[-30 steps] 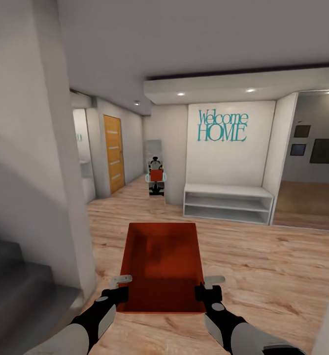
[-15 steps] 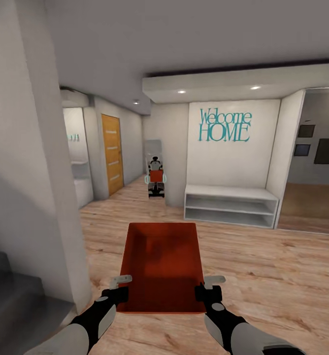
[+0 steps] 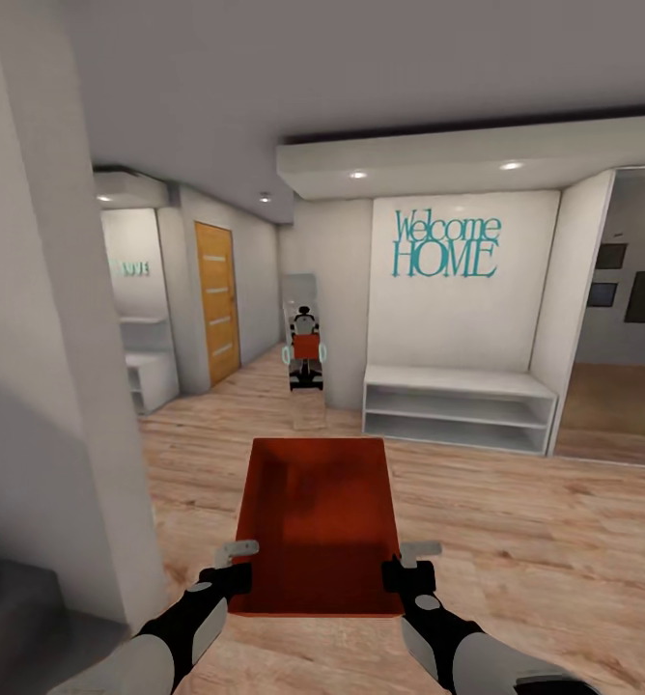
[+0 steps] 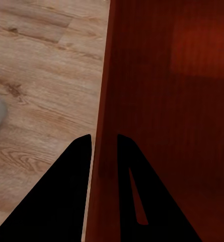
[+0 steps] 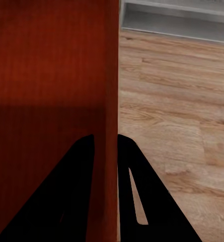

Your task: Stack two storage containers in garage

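The left hand point(image 3: 228, 569) pinches the left wall of the storage container point(image 3: 318, 521), one finger inside and one outside. The right hand point(image 3: 411, 568) pinches the right wall the same way. The container sits between both hands, held up above the floor point(image 3: 516, 521). It is an orange-red box with thin smooth walls and no lid. The floor is light wood planks. Far ahead stands a white shelf point(image 3: 458, 405) under blue letters point(image 3: 446, 245), and a wooden door point(image 3: 217, 299) is far left.
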Motion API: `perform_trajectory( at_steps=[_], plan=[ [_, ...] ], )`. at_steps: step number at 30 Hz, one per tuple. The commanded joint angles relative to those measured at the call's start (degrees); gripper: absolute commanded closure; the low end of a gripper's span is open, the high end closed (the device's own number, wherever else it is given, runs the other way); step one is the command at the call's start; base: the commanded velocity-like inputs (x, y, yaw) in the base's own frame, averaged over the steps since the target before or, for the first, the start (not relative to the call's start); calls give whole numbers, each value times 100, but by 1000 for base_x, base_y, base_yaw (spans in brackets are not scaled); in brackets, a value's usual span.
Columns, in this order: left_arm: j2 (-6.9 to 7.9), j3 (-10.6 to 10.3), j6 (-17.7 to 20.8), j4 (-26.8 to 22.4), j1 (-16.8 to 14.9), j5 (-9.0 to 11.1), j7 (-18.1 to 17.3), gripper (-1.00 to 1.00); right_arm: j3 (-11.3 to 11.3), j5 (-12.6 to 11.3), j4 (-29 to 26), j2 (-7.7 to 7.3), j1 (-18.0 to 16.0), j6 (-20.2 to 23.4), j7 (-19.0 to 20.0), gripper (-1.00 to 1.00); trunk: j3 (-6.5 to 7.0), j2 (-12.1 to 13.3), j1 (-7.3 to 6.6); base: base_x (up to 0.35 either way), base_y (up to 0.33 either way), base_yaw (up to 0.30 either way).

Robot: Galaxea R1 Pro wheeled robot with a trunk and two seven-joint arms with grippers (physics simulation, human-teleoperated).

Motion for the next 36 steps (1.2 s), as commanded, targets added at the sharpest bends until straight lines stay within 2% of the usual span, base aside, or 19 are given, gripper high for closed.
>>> perform_trajectory(
  at_steps=[1, 36],
  plan=[
    [22, -39, 6, -5, 4, -11, 215, 100, -508, -54, -284, 5, -10, 22, 76, 100, -9, -6, 4, 321, 0, 0],
    [25, -36, 6, 1, 4, -11, 215, 100, -508, -54, -284, 3, -9, 20, 76, 100, -9, -6, 4, 321, 0, 0]
  ],
)
